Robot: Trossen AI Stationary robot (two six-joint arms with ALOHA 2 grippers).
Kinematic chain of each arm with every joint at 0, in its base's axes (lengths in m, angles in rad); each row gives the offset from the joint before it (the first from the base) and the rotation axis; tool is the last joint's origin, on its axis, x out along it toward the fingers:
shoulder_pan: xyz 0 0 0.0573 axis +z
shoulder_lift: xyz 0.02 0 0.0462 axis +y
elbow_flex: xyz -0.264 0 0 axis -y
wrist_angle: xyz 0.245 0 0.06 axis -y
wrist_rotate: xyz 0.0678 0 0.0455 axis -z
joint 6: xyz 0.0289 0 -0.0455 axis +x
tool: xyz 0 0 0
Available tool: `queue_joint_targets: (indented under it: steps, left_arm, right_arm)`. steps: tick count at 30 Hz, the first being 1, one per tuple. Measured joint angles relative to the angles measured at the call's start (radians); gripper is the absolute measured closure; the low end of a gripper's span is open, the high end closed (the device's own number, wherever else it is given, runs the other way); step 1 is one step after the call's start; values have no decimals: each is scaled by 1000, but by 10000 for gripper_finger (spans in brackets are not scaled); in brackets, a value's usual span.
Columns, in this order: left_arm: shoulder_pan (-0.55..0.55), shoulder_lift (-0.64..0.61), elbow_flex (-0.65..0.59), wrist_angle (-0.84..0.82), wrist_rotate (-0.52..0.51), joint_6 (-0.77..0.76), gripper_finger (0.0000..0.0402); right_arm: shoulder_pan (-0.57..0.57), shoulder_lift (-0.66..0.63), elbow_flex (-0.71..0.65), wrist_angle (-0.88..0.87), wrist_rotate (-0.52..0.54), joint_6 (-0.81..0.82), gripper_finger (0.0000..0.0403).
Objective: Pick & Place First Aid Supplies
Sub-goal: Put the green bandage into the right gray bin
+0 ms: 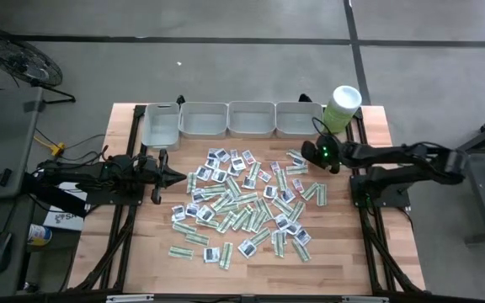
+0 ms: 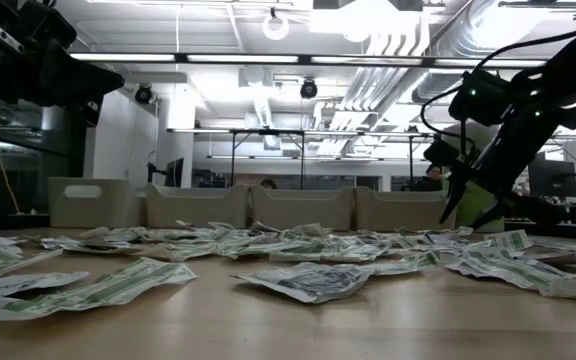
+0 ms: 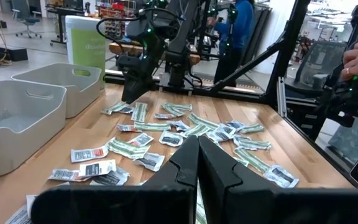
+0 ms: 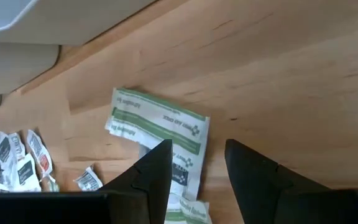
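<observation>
Sachets (image 4: 160,127) lie under open, empty right gripper (image 4: 197,165).

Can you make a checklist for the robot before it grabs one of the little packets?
1. Right gripper open: ok, its fingers stand apart.
2. Right gripper over a packet: ok, a green-striped sachet lies just ahead of and partly under the fingers.
3. Only one packet in the grab: not ok, a second sachet with dark marks lies tucked against it.
4. Trays ready at the far edge: ok, four grey trays stand in a row; whether they hold anything, cannot tell.
5. Left gripper out of the way: ok, shut, waiting at the left edge of the pile.
6. Green tub clear of the right arm: cannot tell, it stands close by.
</observation>
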Motion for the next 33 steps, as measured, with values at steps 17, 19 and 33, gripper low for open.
queue_joint_targets:
  steps: [17,19,33]
  left_arm:
    - [0,0,0,0,0,0,401]
    - [0,0,0,0,0,0,401]
    - [0,0,0,0,0,0,401]
  right_arm:
    - [-43,16,0,21,2,-56,291]
    - [-43,16,0,21,-5,-60,301]
    - [-42,16,0,21,-8,-83,321]
